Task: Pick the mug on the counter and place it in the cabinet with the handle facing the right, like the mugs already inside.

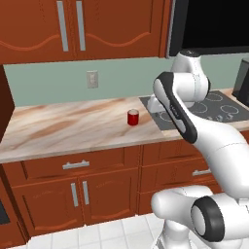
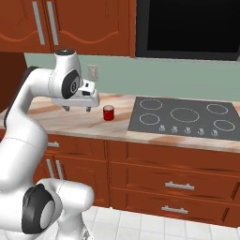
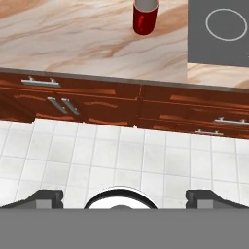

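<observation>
White arm nearest the camera, raised over the counter's front edge. Gripper hangs above the counter with jaws spread wide, empty, clear of everything. Mug, red, stands upright on the counter about midway between front and back, just beside the left edge of the dark cooktop, apart from the gripper. Handle direction unclear.

Grey cooktop, wall outlet, perhaps a black microwave above.
</observation>
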Tool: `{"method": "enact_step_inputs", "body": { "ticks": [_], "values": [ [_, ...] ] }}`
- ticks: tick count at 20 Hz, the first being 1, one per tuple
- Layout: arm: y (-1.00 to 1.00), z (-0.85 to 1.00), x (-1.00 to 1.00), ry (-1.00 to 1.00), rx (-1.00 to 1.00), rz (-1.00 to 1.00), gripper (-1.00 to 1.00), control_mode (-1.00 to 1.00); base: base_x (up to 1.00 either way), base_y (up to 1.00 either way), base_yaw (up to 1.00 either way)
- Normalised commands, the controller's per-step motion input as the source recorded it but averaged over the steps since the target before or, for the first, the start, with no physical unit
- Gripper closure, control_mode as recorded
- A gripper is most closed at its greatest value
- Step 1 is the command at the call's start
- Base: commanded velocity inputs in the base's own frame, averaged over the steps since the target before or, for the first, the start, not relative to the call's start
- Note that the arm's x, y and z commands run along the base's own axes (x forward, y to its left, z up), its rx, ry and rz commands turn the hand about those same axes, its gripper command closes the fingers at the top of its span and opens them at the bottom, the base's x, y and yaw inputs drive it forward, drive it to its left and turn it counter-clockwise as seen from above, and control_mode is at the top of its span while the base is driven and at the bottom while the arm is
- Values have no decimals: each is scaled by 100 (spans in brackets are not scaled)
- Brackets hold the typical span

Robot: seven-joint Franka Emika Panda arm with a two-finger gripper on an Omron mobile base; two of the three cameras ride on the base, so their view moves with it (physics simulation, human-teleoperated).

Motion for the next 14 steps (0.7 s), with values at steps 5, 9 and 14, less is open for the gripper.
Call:
{"method": "enact_step_inputs", "body": {
  "ticks": [5,9,14],
  "values": [
    [0,0,0,0,0,0,-100,100,7,0,0],
    [0,0,0,0,0,0,-100,100,5,0,0],
    [0,0,0,0,0,0,-100,100,4,0,0]
  ]
}}
